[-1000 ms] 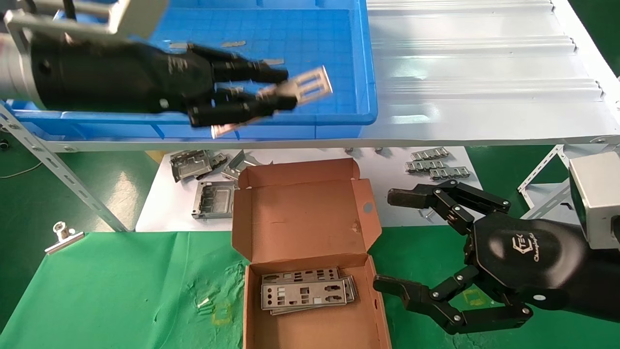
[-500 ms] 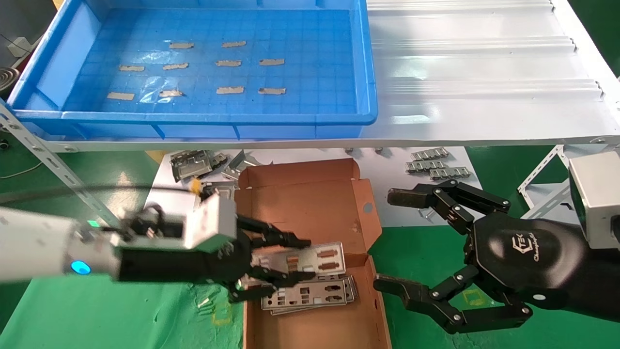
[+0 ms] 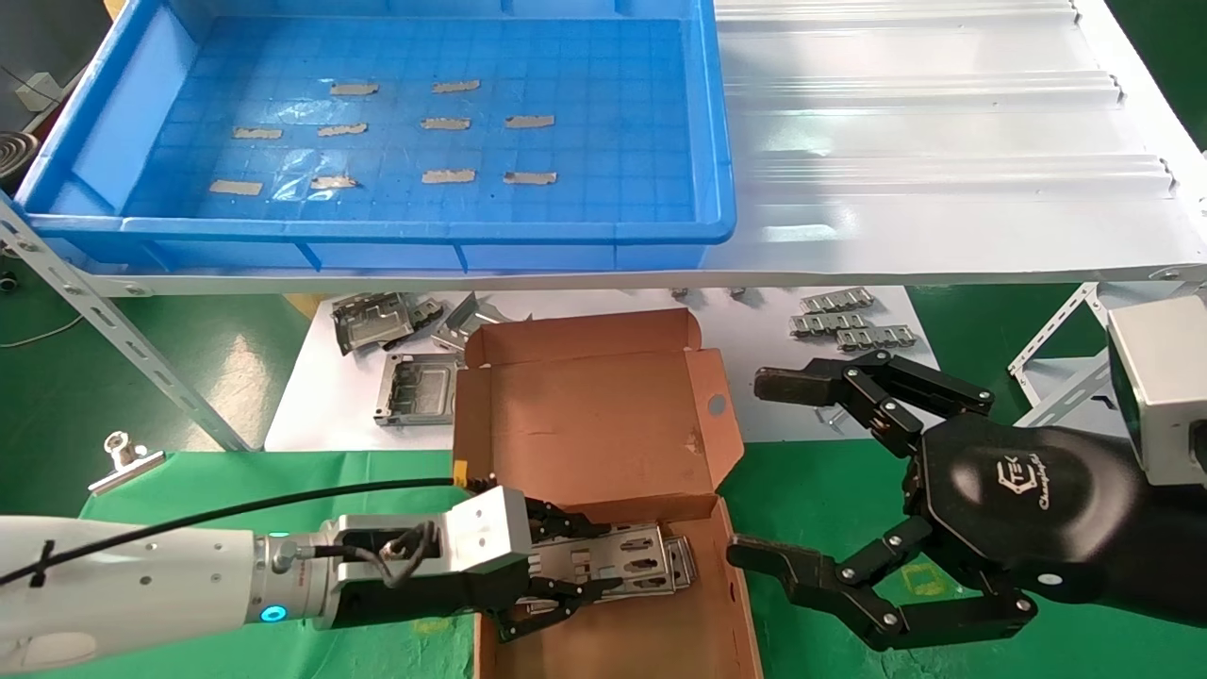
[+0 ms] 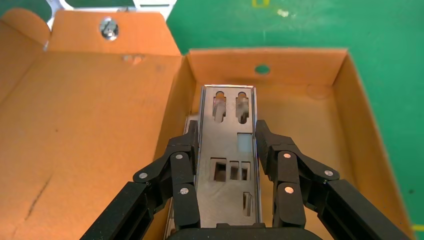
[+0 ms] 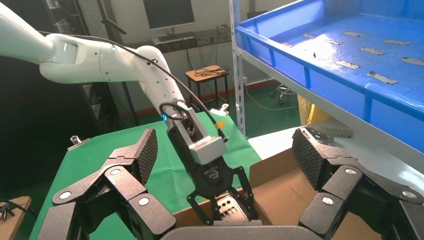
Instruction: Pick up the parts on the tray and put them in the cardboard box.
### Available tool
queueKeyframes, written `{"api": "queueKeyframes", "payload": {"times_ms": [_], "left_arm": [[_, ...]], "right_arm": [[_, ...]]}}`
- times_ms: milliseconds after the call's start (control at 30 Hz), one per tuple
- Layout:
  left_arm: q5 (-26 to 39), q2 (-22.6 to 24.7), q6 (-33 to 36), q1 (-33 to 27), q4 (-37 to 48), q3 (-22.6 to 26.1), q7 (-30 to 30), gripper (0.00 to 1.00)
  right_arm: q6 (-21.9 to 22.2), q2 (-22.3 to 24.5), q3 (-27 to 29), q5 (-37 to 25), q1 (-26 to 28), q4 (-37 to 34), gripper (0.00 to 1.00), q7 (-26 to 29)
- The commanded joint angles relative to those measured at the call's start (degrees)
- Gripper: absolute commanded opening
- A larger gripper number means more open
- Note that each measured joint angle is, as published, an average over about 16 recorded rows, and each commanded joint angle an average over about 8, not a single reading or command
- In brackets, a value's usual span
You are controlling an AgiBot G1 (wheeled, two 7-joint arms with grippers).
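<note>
Left gripper [image 4: 225,150], jaws clamped on the long edges of a thin silver punched metal plate [image 4: 229,155], holds it lengthwise just above the stacked plates [image 3: 681,558] inside the brown cardboard box [image 3: 603,415]; right gripper [image 3: 801,471] idles wide open beside the box.

We see the left gripper [image 3: 580,571] reaching low into the cardboard box [image 3: 603,434], fingers closed on a plate [image 3: 618,561]; the right gripper [image 3: 801,481] hangs beside the box, fingers spread wide
</note>
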Motion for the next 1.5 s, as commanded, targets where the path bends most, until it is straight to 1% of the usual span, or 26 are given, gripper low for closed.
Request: {"api": "queueKeyframes", "payload": {"times_ms": [33,67,100,433,633,800,900,1067,1233,1367,1500], "left_arm": [[0.9,0.4,-1.1,0.6,-0.3,0.3,0.6,0.87],[1.1,0.5,-1.3,0.6,-0.3,0.4,0.7,0.97],[1.2,0.7,-1.4,0.7,-0.3,0.5,0.7,1.00],[2.2,1.4,-0.5,-0.1,0.3,1.4,0.6,1.00],[0.6,0.9,1.3,-0.8,0.5,0.8,0.3,1.00],[-2.1,-0.3,3.3,-1.0,0.0,-0.4,-0.2,1.00],[-4.8,-1.4,4.8,-0.7,-0.4,-1.5,-0.7,1.00],[-12.2,-3.0,8.7,0.7,0.4,-4.0,-3.5,1.00],[-19.0,-3.6,12.8,2.3,2.5,-6.4,-6.5,1.00],[-20.9,-3.7,14.1,2.8,3.3,-7.2,-6.9,1.00],[-20.0,-3.6,13.4,2.6,3.0,-6.8,-6.5,1.00]], "right_arm": [[0.0,0.0,0.0,0.0,0.0,0.0,1.00,0.0],[0.0,0.0,0.0,0.0,0.0,0.0,1.00,0.0],[0.0,0.0,0.0,0.0,0.0,0.0,1.00,0.0],[0.0,0.0,0.0,0.0,0.0,0.0,1.00,0.0],[0.0,0.0,0.0,0.0,0.0,0.0,1.00,0.0],[0.0,0.0,0.0,0.0,0.0,0.0,1.00,0.0],[0.0,0.0,0.0,0.0,0.0,0.0,1.00,0.0],[0.0,0.0,0.0,0.0,0.0,0.0,1.00,0.0],[0.0,0.0,0.0,0.0,0.0,0.0,1.00,0.0],[0.0,0.0,0.0,0.0,0.0,0.0,1.00,0.0],[0.0,0.0,0.0,0.0,0.0,0.0,1.00,0.0]]}}
